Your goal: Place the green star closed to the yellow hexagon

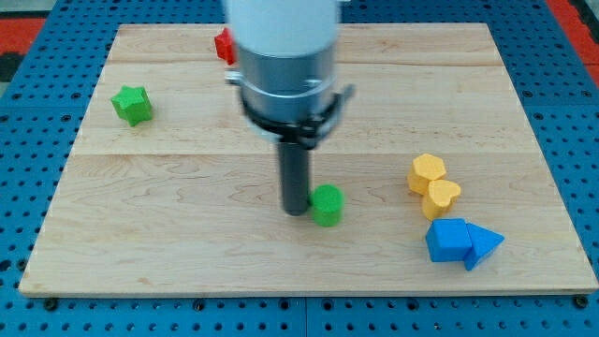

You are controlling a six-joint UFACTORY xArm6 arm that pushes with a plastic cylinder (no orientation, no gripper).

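Task barely begun: green star [132,104] sits at board's 10 o'clock, well apart from yellow hexagon [427,173] at 3. My tip [296,212], grasping nothing, touches green cylinder [327,205] instead. Whole push left.

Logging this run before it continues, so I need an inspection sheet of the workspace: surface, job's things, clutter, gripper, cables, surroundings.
Surface: wooden board, flat, no damage seen.
Job's things: green star near the view's left; yellow hexagon at the right, touching a yellow heart.
Clutter: green cylinder mid-board; two blue blocks touching, lower right; red block partly hidden at the top.
Gripper: none; my tip sits just left of the green cylinder, far from the star.
Cables: nothing seen.
Surroundings: blue perforated base.
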